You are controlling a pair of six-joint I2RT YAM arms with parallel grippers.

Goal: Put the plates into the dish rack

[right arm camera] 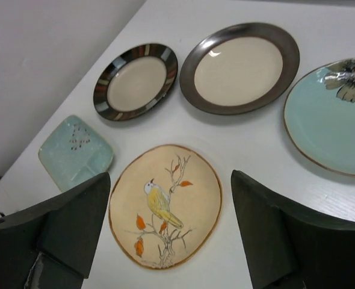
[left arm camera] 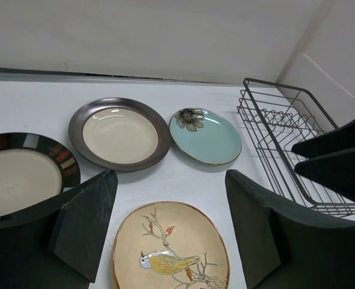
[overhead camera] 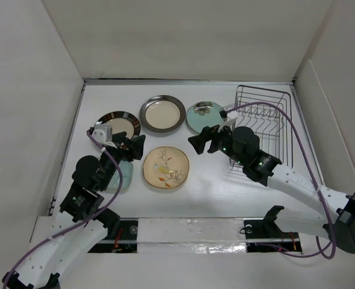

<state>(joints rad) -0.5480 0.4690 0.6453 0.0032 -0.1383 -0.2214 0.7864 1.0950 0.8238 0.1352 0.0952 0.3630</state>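
Observation:
The cream-yellow bird plate point(overhead camera: 166, 168) lies flat at the table's middle front. A silver-rimmed cream plate point(overhead camera: 162, 114), a dark stripe-rimmed cream plate point(overhead camera: 118, 125) and a teal flower plate point(overhead camera: 204, 115) lie behind it. A small pale green plate point(overhead camera: 123, 176) lies partly under my left arm. The wire dish rack point(overhead camera: 263, 123) stands at the back right and holds nothing that I can see. My left gripper point(overhead camera: 132, 146) is open and empty, left of the bird plate point(left arm camera: 171, 253). My right gripper point(overhead camera: 201, 140) is open and empty, above the bird plate's point(right arm camera: 165, 205) right side.
White walls close in the table on the left, back and right. The rack point(left arm camera: 286, 138) sits close to the right wall, with my right arm's wrist over its near left corner. A taped strip runs along the table's front edge point(overhead camera: 189, 229).

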